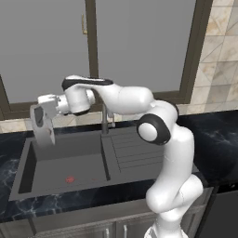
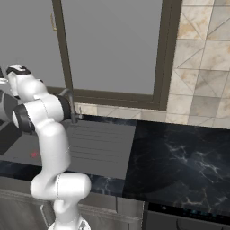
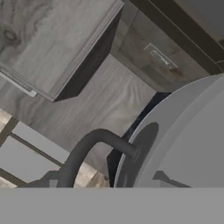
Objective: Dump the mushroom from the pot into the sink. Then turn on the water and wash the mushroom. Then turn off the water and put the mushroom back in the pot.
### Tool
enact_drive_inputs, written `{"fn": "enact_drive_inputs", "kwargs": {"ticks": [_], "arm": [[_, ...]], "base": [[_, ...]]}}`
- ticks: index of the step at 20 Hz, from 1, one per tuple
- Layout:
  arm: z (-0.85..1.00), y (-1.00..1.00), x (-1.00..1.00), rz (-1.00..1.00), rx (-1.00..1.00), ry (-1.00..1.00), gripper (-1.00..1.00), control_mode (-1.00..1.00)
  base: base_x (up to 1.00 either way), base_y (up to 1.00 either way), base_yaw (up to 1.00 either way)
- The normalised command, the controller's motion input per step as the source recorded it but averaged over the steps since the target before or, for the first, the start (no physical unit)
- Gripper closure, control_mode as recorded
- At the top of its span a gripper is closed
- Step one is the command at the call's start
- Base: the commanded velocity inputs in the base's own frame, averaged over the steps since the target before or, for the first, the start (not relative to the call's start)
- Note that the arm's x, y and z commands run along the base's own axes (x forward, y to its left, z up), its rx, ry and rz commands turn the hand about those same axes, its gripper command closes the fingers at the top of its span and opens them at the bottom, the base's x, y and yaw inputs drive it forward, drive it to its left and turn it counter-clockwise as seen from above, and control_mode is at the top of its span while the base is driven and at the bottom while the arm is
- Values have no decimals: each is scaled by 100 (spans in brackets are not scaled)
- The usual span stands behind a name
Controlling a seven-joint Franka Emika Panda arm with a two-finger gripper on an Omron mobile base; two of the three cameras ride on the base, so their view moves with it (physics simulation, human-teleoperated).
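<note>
Left base view, far left of frame: the gripper (image 1: 41, 122) sits at mid-height, reaching sideways from the white arm (image 1: 139, 104). It grasps the pot (image 1: 44, 124), which is tipped steeply on edge, its grey round body hanging over the left end of the sink (image 1: 60, 160). Jaws clenched on the pot, apparently at its handle; the exact contact is hard to make out here.

Below, the sink basin lies dark grey across the lower left. A red drain mark (image 1: 70, 179) shows on the basin floor, toward the near wall. Mushroom: cannot find it in the basin or at the pot; too small or hidden to tell.

Centre: slim faucet (image 1: 106, 122) stands at the back rim, just behind the arm's forearm. Right of it, the ribbed drainboard (image 1: 135, 151). Dark marbled counter (image 1: 218, 139) runs on to the right edge. Large window (image 1: 139, 44) fills the top.

Right base view: arm at left, faucet (image 2: 71, 105) behind it, drainboard (image 2: 101, 143) in the centre, counter (image 2: 179, 161) at right, tiled wall (image 2: 202, 63) in the upper right.

Hand view: dark curved pot handle (image 3: 87, 151) at lower centre, joining the pot's grey wall (image 3: 183, 140), which takes the right side. Wooden cabinet front (image 3: 57, 39) in the upper left.
</note>
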Motion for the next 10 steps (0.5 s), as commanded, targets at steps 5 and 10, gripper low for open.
{"fn": "enact_drive_inputs", "kwargs": {"ticks": [5, 10], "arm": [[27, -13, 12, 0, 5, 0, 100, -100], [22, -15, 6, 0, 1, 0, 100, -100]], "base": [[0, 0, 0], [0, 0, 0]]}}
